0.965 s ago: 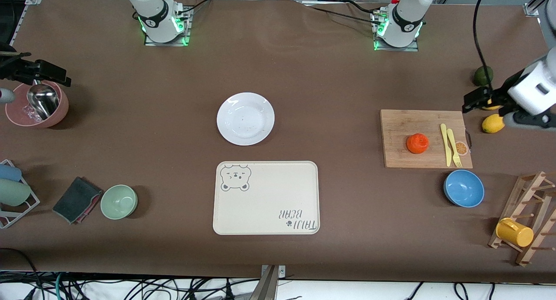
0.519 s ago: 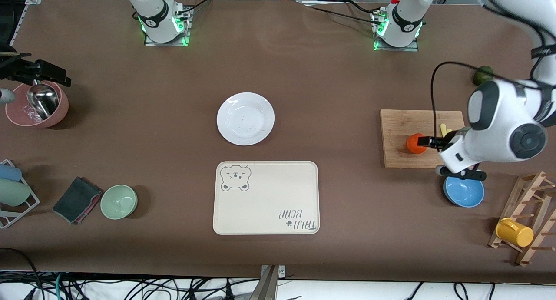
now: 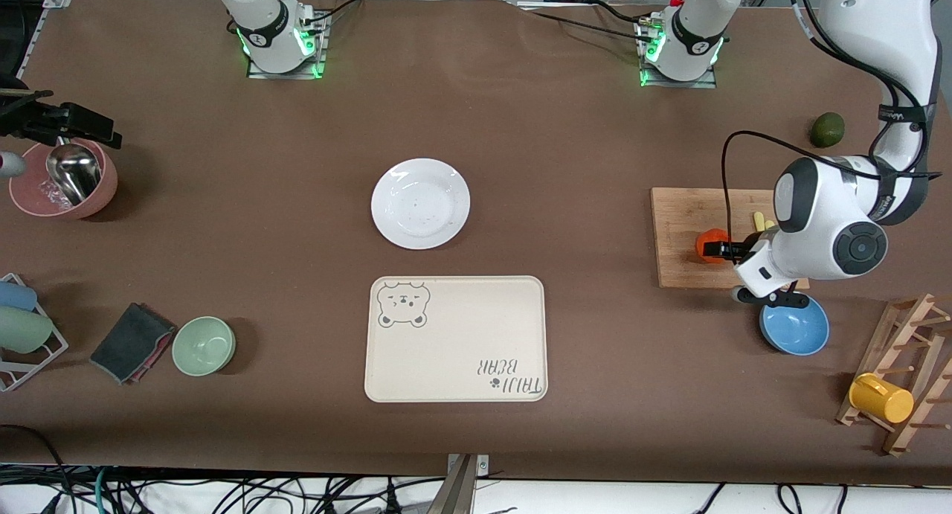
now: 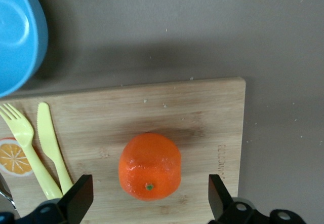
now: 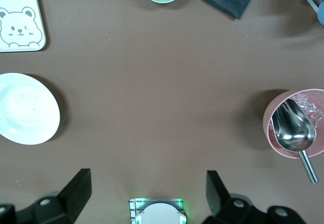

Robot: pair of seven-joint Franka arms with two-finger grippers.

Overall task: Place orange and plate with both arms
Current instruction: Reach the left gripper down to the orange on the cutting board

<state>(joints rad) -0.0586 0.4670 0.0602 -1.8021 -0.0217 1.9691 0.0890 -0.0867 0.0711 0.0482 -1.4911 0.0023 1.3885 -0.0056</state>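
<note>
The orange [image 3: 709, 245] sits on a wooden cutting board [image 3: 684, 216] toward the left arm's end of the table. My left gripper [image 3: 732, 250] hangs over it, open. In the left wrist view the orange [image 4: 150, 165] lies between the two black fingertips [image 4: 81, 191] with a gap on each side, and the left gripper [image 4: 150, 183] touches nothing. The white plate [image 3: 420, 203] lies mid-table, farther from the front camera than the cream bear tray [image 3: 455, 339]. My right gripper [image 5: 148, 178] waits open, high over its own base, with the plate [image 5: 25, 115] off to one side.
A yellow fork and knife [image 4: 48, 148] lie on the board beside the orange. A blue bowl [image 3: 794, 328] stands just nearer the camera than the board. Also here are a lime [image 3: 827, 129], a mug rack [image 3: 900, 373], a pink bowl with scoop [image 3: 63, 175], a green bowl [image 3: 204, 345] and a cloth [image 3: 130, 341].
The left arm has swung in from the table's end to over the cutting board, bringing its open gripper over the orange. The right arm has not moved.
</note>
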